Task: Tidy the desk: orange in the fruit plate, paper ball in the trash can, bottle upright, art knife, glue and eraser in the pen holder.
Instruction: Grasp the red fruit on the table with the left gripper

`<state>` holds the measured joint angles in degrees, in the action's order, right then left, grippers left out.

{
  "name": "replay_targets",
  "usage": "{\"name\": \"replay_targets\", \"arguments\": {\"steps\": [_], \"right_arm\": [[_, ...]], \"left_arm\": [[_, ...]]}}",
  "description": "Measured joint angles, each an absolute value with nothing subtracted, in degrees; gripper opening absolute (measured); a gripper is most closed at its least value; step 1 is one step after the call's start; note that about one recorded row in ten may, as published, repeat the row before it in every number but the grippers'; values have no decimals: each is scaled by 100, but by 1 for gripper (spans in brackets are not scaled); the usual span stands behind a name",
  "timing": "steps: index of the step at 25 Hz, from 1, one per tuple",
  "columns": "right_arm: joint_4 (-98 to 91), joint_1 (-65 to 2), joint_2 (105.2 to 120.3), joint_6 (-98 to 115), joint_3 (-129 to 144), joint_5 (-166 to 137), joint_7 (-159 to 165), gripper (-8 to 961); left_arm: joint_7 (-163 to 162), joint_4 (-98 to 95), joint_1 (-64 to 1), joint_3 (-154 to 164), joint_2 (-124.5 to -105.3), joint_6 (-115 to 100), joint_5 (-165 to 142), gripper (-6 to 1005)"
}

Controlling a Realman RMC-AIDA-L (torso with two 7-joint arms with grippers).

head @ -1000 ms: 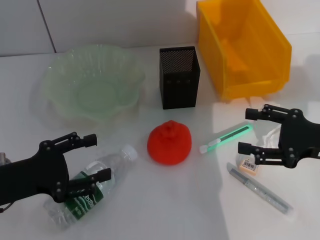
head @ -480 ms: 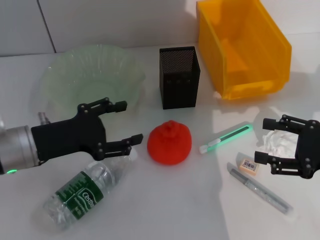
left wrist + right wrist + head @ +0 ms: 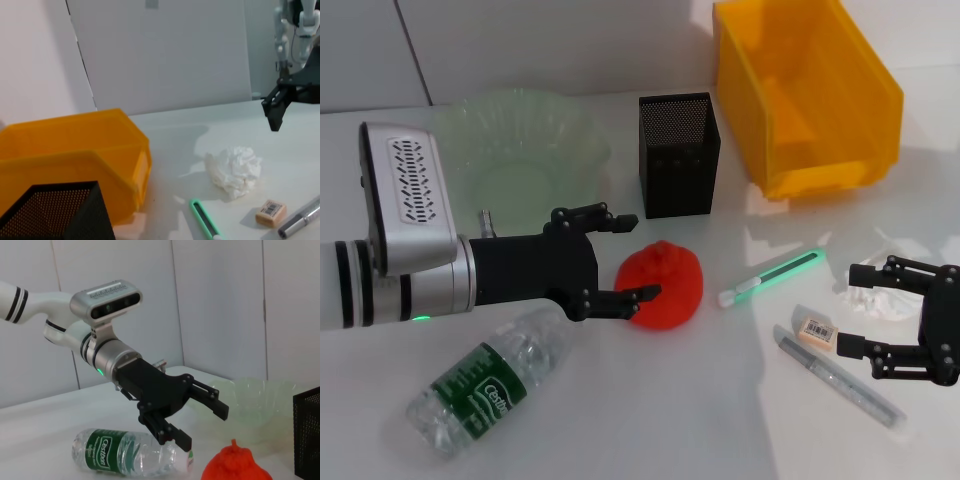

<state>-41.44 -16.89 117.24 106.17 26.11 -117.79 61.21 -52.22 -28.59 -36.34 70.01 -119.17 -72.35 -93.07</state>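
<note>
The red-orange orange [image 3: 670,285] sits mid-table. My left gripper [image 3: 632,256] is open at its left side, one fingertip at the fruit's edge; the right wrist view shows this gripper [image 3: 204,427] open above the orange [image 3: 235,465]. The bottle [image 3: 490,380] lies on its side at the front left. The fruit plate [image 3: 450,125], pen holder [image 3: 678,155] and trash can [image 3: 805,90] line the back. My right gripper [image 3: 850,310] is open at the right, partly covering the paper ball [image 3: 876,292]. The eraser [image 3: 815,330], green art knife [image 3: 770,278] and grey glue stick [image 3: 840,385] lie nearby.
The left wrist view looks past the pen holder [image 3: 55,210] and trash can [image 3: 75,160] to the paper ball [image 3: 234,170], eraser [image 3: 270,212], art knife [image 3: 202,220] and glue [image 3: 300,225]. A wall bounds the table at the back.
My left arm has swung right from over the bottle to the orange, staying open. My right gripper has drawn back toward the front right, uncovering the eraser and part of the paper ball.
</note>
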Motion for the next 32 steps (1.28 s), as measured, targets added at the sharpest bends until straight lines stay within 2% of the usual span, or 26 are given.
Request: {"name": "replay_targets", "arguments": {"steps": [14, 18, 20, 24, 27, 31, 32], "right_arm": [[-4149, -1732, 11707, 10629, 2589, -11800, 6130, 826], [-4145, -1768, 11706, 10696, 2568, -11786, 6127, 826], [-4110, -1868, 11697, 10694, 2589, -11799, 6132, 826], [-4046, -2092, 11697, 10686, 2614, -11925, 6134, 826], [-4017, -2264, 11711, 10664, 2634, -12056, 6140, 826], [-3995, -2410, 11708, 10671, 2764, -12075, 6181, 826], [-3989, -2514, 11705, 10666, 2891, -12076, 6223, 826]], "left_arm": [[-5215, -2902, -3593, 7703, -11916, -6760, -8710, 825], [-5198, -3169, -3202, 7665, -11882, -7092, -8494, 825], [-5353, -3699, -2582, 7647, -11835, -7546, -8424, 824], [-5416, -3774, -2442, 7611, -11818, -7692, -8419, 824], [-5431, -3731, -1776, 6793, -11733, -8686, -8459, 824], [-5423, -3710, -1652, 6674, -11705, -8816, -8465, 824], [-5419, -3654, -1466, 6591, -11623, -9036, -8468, 824]]}}
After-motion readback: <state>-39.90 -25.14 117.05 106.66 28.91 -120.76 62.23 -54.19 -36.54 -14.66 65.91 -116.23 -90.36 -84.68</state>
